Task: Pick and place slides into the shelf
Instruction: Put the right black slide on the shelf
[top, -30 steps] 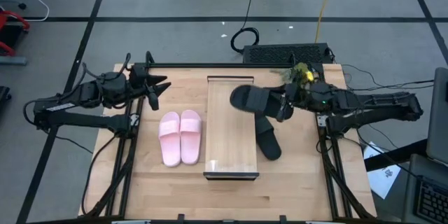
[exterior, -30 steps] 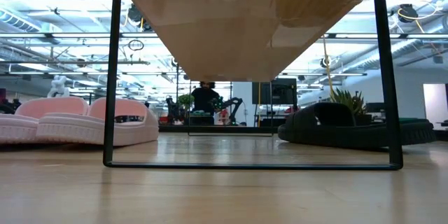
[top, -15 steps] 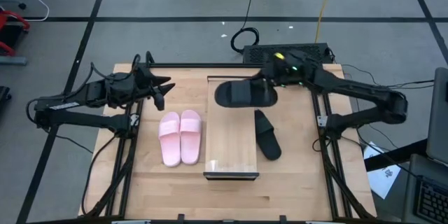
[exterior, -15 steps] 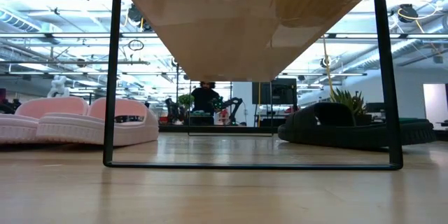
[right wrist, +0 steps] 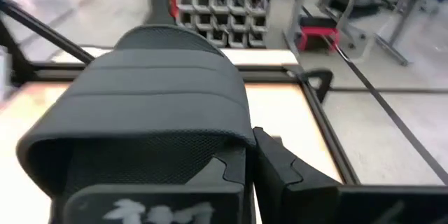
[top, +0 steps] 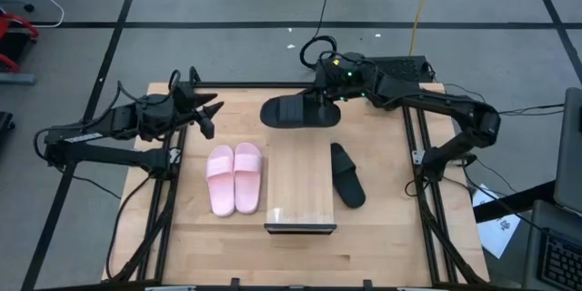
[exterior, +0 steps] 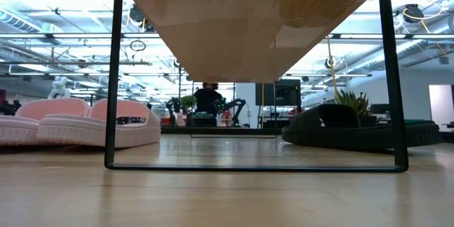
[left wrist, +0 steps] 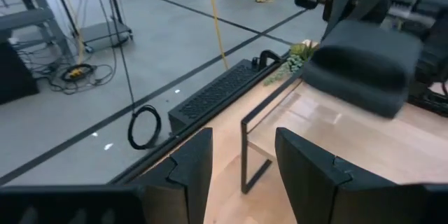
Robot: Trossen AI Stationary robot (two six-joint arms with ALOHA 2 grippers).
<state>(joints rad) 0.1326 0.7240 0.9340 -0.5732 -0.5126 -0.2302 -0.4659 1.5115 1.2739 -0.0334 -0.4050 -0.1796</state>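
Shelf (top: 300, 182) top bare: 0 of 4 slides placed. Right gripper (top: 329, 100) clamped on black slide (top: 296, 112), held over shelf's far end. Second black slide (top: 346, 175) on counter (top: 382, 236) beside shelf; 2 pink slides (top: 235, 177) on other side. Left gripper (top: 202, 114) part-open, empty, waiting near counter's far-left corner.

Both my arms are matte black all over, chunky rounded joint housings linked by slimmer straight tubes. The left arm (top: 109, 132) has thin black cables looping loose off its wrist end. The right arm (top: 436, 109) shows a couple of small green lights glowing on its wrist block, plus its own black cable run. Up close, the left gripper (left wrist: 241, 171) is two flat, dark, angular fingers with squared edges. Right gripper (right wrist: 255, 171) looks like the same black plastic.
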